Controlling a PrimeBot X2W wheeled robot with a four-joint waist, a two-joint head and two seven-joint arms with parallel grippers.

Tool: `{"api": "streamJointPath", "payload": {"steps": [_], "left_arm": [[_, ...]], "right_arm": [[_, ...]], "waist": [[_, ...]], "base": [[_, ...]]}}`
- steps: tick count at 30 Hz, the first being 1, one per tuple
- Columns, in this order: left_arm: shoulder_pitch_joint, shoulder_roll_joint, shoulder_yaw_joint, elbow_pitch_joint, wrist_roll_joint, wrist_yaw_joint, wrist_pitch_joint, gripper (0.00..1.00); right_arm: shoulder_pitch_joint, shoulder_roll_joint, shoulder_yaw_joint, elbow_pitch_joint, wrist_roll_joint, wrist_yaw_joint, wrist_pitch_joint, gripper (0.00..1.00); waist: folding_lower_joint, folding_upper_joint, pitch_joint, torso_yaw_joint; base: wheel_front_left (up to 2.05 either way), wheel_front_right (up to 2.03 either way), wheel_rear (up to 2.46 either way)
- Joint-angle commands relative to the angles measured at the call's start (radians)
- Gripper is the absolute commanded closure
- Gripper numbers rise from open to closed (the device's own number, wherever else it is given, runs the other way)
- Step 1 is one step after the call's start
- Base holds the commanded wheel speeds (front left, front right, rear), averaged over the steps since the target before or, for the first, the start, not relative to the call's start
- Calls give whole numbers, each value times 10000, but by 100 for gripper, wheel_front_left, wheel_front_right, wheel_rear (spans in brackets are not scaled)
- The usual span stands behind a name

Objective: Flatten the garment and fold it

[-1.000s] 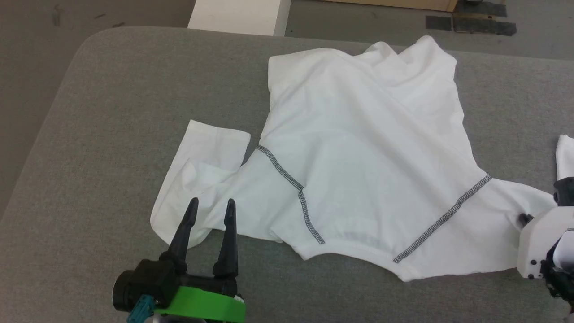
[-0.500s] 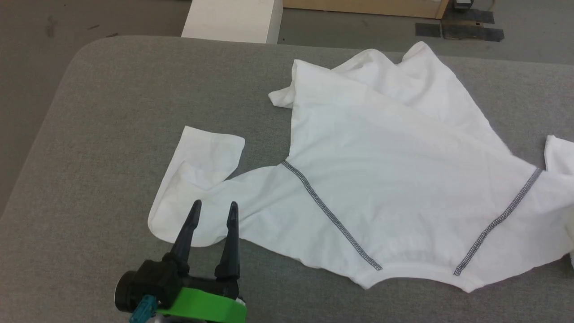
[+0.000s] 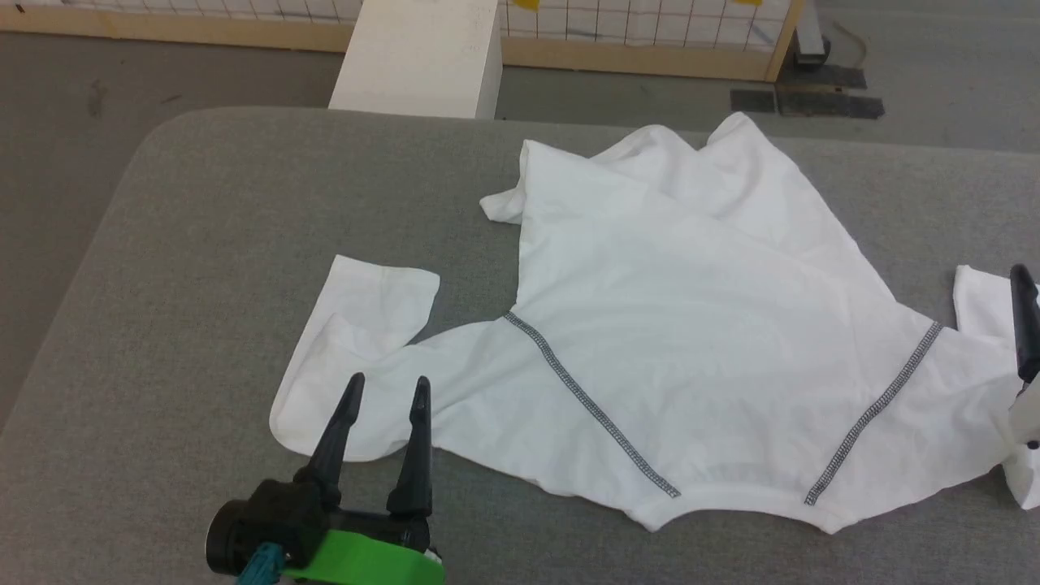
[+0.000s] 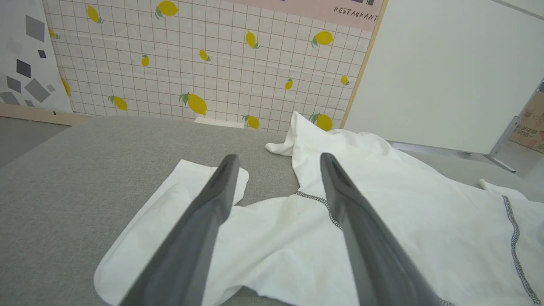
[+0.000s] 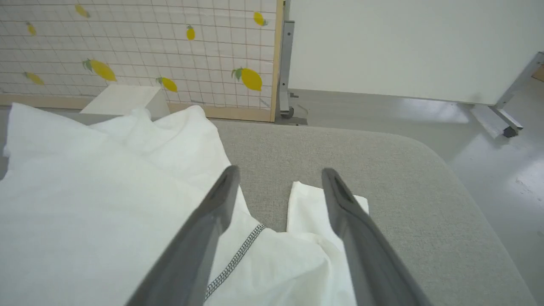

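Observation:
The garment [image 3: 682, 341], a white T-shirt with grey zigzag seams, lies spread and wrinkled on the grey padded table [image 3: 203, 244], collar toward me. One sleeve [image 3: 357, 325] lies at the left, the other sleeve [image 3: 979, 313] at the right edge. My left gripper [image 3: 387, 388] hovers open over the left sleeve's near edge; in the left wrist view its fingers [image 4: 204, 229] straddle that sleeve [image 4: 170, 221]. My right gripper [image 5: 280, 174] is open above the right sleeve [image 5: 314, 212], holding nothing; one dark finger [image 3: 1024, 325] of it shows at the head view's right edge.
A rigid white box [image 3: 422, 57] stands on the floor beyond the table's far edge, before a lemon-patterned grid panel [image 4: 204, 63]. A pale screen on wheeled feet [image 5: 403, 46] stands behind the right side. The table's rounded far corners [image 3: 171, 130] drop to grey floor.
The right gripper has opened and let go of the right sleeve, which now lies on the table. The garment was drawn rightward and flatter. The head camera has tilted up; the left gripper is unmoved.

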Motion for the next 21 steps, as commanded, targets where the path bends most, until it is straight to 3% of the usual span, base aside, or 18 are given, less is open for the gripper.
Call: {"api": "streamJointPath", "payload": {"steps": [1,8,12,17,21], "left_arm": [[126,9,36,-83,37,-46,-36,0],[373,7,77,-282,73,-57,-36,0],[627,6,136,-308,129,-25,-36,0],[1090,5,187,-187,34,85,-36,0],[1168,106,103,-51,171,99,24,0]], "right_arm": [[329,379,-102,-456,-92,-15,-344,0],[2198,2106,-252,-2401,-907,-15,-2520,0],[3273,2241,-222,-2316,-220,-15,-3595,0],[4083,2247,-131,-1181,789,-15,-4905,0],[4074,2248,131,-751,800,-15,-5286,0]], "waist": [[0,-1,-146,-86],[0,-1,-216,-159],[0,-1,-234,-219],[0,-1,-317,-362],[0,-1,-382,-470]], "base": [[0,0,0],[0,0,0],[0,0,0],[0,0,0],[0,0,0]]}}
